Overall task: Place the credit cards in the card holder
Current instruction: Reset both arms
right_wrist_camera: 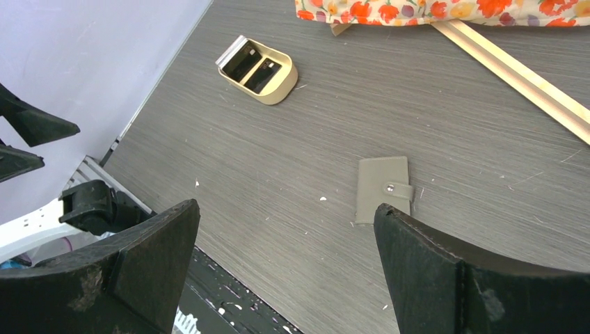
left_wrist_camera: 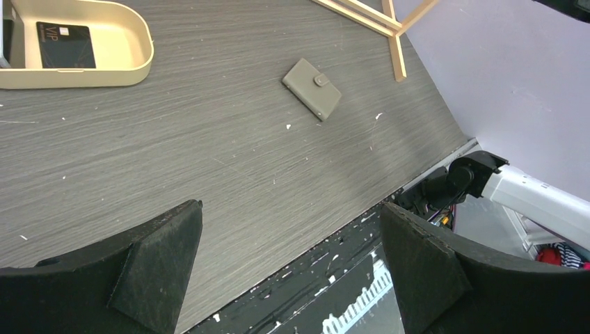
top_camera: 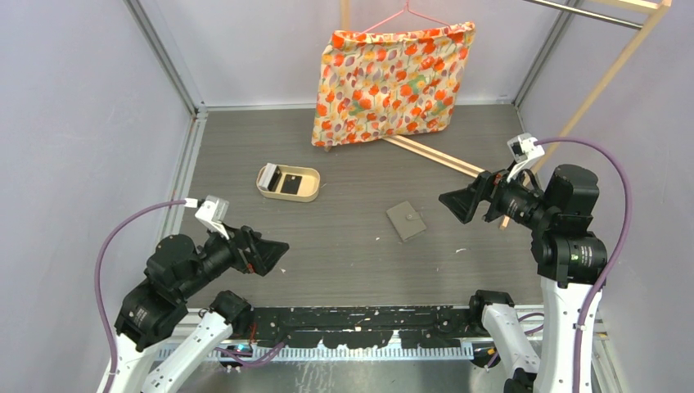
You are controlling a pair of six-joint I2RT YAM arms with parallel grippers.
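The card holder lies shut and snapped on the table's middle, a flat grey wallet, also in the left wrist view and the right wrist view. A black credit card lies flat in the tan oval tray; a pale card leans upright at the tray's left end. My left gripper hovers open and empty near the front left, well short of both. My right gripper hangs open and empty just right of the card holder.
A floral cloth hangs on a pink hanger at the back, with a wooden rack's feet slanting across the table behind the card holder. Walls close in left and right. A black rail marks the near edge.
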